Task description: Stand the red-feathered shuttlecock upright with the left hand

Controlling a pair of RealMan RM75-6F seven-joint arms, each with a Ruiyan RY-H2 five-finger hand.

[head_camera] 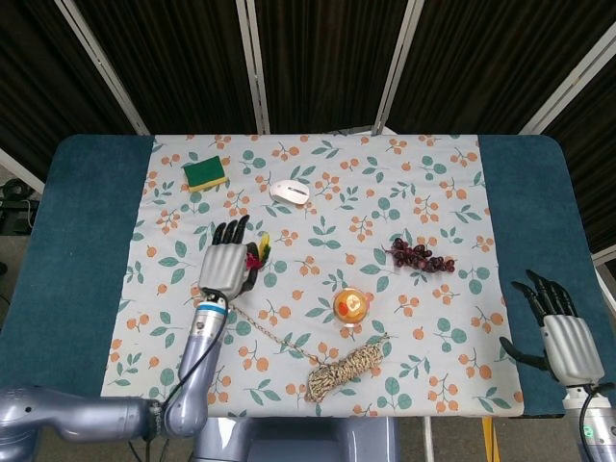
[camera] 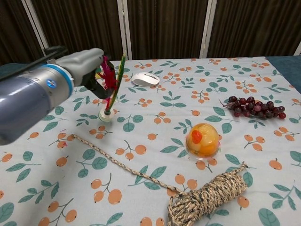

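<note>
The red-feathered shuttlecock (camera: pixel 111 89) is held nearly upright just above the cloth, its pale base (camera: pixel 106 115) off the table and its red, green and yellow feathers pointing up. My left hand (camera: pixel 87 66) holds its feathers from the left. From the head camera the left hand (head_camera: pixel 225 267) covers most of the shuttlecock, and only feather tips (head_camera: pixel 258 252) show at its right edge. My right hand (head_camera: pixel 558 325) hangs off the table's right edge, fingers spread and holding nothing.
A braided cord (camera: pixel 123 166) runs from near the shuttlecock to a rope bundle (camera: pixel 209 197). An orange jelly cup (camera: pixel 202 140), grapes (camera: pixel 254 107), a white mouse (camera: pixel 145 78) and a green-yellow sponge (head_camera: pixel 205 173) lie around the cloth (head_camera: pixel 385 202).
</note>
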